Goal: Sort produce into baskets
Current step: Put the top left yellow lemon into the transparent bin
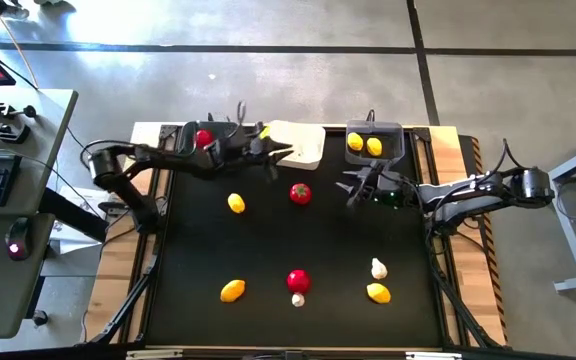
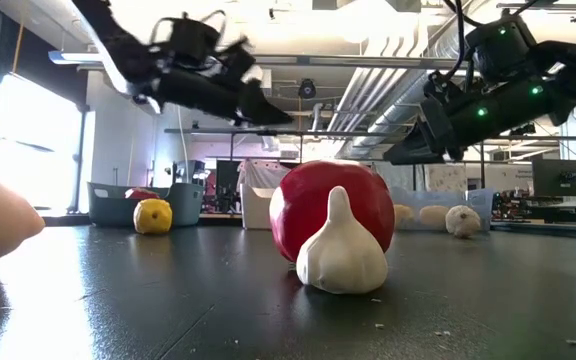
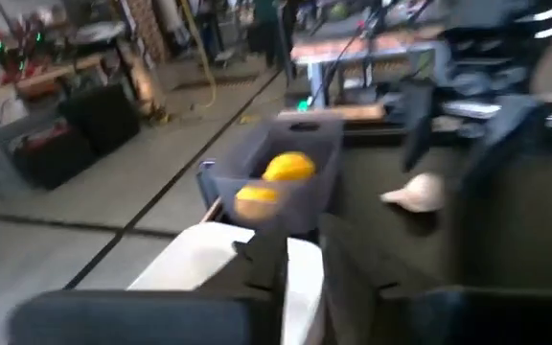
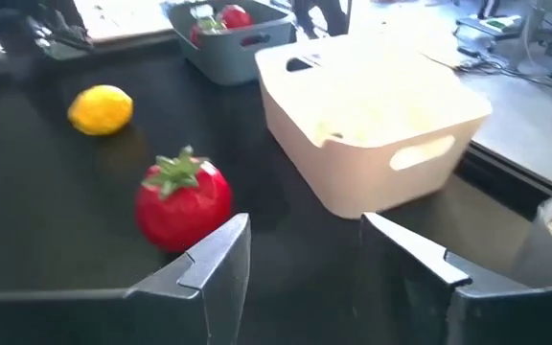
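- Your left gripper [image 1: 276,152] hovers over the white basket [image 1: 303,147] at the table's far edge; its fingers look nearly closed, with nothing between them.
- Your right gripper [image 4: 305,244] stands open and empty, just in front of the grey basket [image 1: 378,133] holding two lemons [image 1: 365,144].
- A tomato [image 1: 300,193] lies between the grippers; another tomato [image 1: 204,138] sits in the left grey basket [image 1: 183,135].
- You'll find no readable writing or labels anywhere.

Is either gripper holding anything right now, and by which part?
Nothing is held. The left gripper is shut and empty over the white basket; the right gripper is open, with nothing between its fingers.
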You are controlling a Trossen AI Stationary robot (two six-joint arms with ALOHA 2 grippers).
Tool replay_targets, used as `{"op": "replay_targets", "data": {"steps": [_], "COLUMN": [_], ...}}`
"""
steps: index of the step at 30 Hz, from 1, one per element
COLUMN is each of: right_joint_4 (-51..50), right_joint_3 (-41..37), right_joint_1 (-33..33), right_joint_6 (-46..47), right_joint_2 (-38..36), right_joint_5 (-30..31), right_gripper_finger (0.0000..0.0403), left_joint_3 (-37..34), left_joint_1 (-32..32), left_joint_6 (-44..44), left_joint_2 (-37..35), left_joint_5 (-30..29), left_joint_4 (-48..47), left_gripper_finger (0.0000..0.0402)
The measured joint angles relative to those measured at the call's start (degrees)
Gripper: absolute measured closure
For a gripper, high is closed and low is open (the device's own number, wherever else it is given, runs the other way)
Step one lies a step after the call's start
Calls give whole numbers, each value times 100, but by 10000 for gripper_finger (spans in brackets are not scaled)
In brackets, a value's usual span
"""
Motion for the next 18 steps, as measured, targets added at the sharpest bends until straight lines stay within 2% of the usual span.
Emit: {"op": "replay_targets", "data": {"steps": [4,12,18], "right_joint_4": [329,601,560], "right_joint_3": [0,366,1154], "right_joint_1": [19,387,581], "right_joint_6": [-211,-880,-1238], "right_joint_2": [0,70,769], "right_joint_5": [-317,-378,-372], "right_gripper_finger": [220,246,253], "left_joint_3": [-723,-2116,-3045], "left_joint_1": [-300,-597,-454], "left_joint_6": [-50,-85,-252], "left_joint_2": [-550,-1484,-1780], "left_joint_5": [-1,-7,-22], "left_joint_4": [417,1380,2733], "left_gripper_finger": [397,401,401]}}
